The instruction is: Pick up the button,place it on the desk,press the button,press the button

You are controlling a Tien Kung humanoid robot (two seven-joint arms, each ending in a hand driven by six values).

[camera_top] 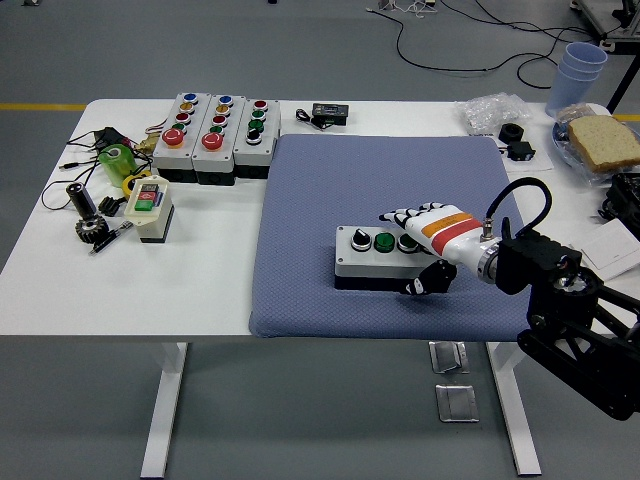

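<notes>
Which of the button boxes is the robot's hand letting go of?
The button box on the blue mat, being released by the right hand; the three others stand untouched at the table's far left.
</notes>
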